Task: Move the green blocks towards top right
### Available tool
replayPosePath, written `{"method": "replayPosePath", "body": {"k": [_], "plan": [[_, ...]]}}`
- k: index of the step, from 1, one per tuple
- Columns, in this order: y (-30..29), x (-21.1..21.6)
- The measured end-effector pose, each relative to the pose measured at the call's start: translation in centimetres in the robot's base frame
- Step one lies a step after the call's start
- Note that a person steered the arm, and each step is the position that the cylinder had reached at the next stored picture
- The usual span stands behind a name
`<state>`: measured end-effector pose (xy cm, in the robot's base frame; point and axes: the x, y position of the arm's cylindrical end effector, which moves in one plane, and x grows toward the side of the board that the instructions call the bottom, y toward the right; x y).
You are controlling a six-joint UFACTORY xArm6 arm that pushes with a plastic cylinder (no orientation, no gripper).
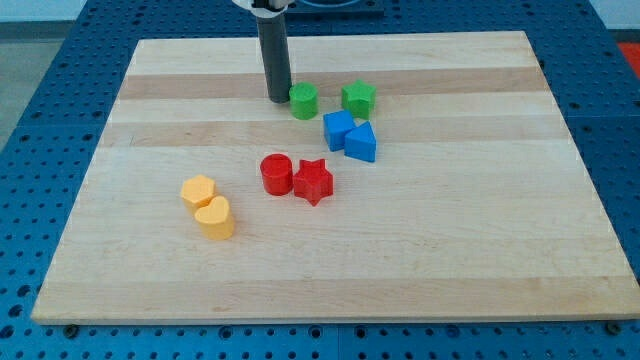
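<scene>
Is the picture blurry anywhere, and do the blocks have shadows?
In the camera view everything looks sharp, from the green star block to the yellow heart block. The light is soft and even: the blocks cast only faint shadows on the wooden board, with no strong glare. My tip sits just to the view's left of the green cylinder.

Rod's [274, 55] upper end just below top edge

On the pale wooden bench [500, 250], my tip [278, 99] sits just left of the green cylinder block [303, 101], with the green star block [358, 98] to its right. Below them the blue cube block [339, 130] touches the blue wedge-like block [361, 142]. Lower left, the red cylinder block [276, 174] touches the red star block [313, 181]. Farther left, the yellow hexagonal block [198, 190] sits just above the yellow heart block [214, 217].
</scene>
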<state>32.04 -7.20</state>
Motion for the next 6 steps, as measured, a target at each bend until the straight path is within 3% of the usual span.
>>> {"method": "replayPosePath", "body": {"k": [3,6], "plan": [[2.2,-0.9],[1.1,6.3]]}}
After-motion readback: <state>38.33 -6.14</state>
